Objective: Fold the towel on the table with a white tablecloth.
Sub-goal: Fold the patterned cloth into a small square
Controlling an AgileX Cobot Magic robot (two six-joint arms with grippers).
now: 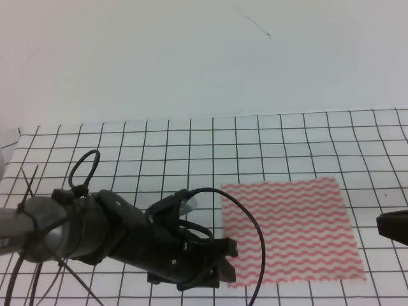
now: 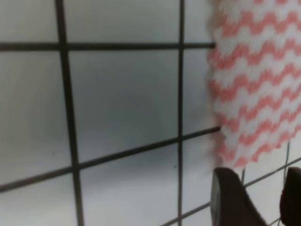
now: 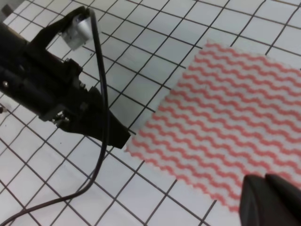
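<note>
Count: 1 striped towel (image 1: 291,231), 1 grid tablecloth (image 1: 191,146) over 1 bench. 2 pincers of mine: left pincer (image 1: 224,260) by towel's near-left corner, right pincer (image 3: 272,197) at frame edge. 1 black cable (image 1: 245,220) on left arm.

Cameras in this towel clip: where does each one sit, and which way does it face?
Exterior high: above the near edge, looking down across the gridded tablecloth to the wall; left arm and left tool show.
Left wrist: close above the cloth; its fingertips near the towel corner.
Right wrist: looks down at the left tool; right tool at bottom.
All share the towel's near-left corner.
</note>
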